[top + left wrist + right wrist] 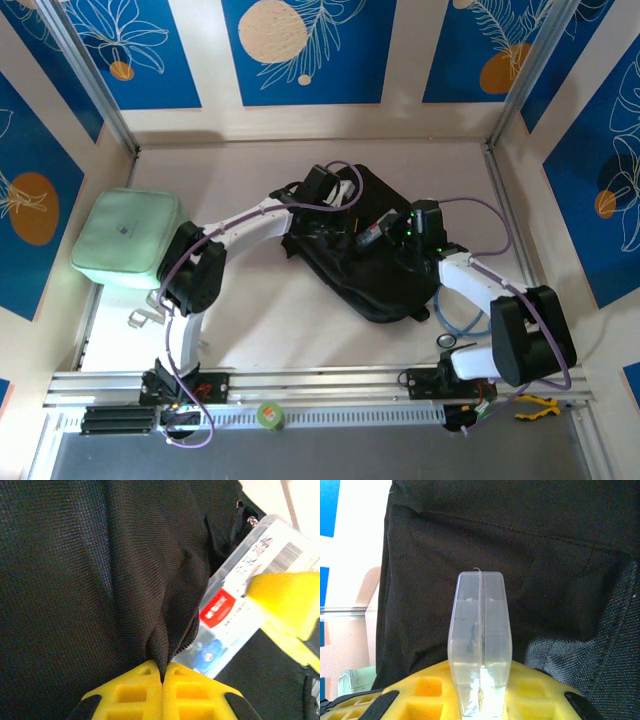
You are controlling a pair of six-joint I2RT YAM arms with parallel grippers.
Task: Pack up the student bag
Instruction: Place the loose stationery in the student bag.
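The black student bag (375, 262) lies mid-table, a little right of centre. At its far-left end the left gripper (162, 674) has its yellow fingers pressed together on a fold of the bag's fabric. The right gripper (481, 687) pinches a clear plastic case (480, 615), just beside that fold.

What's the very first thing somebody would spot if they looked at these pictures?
The big black backpack lying in the middle of the table grabs the eye first, and the pale mint-green bag at the table's left edge stands out too. Up close, the left gripper pinches a fold of the backpack's fabric, while the right gripper clamps a clear plastic case.
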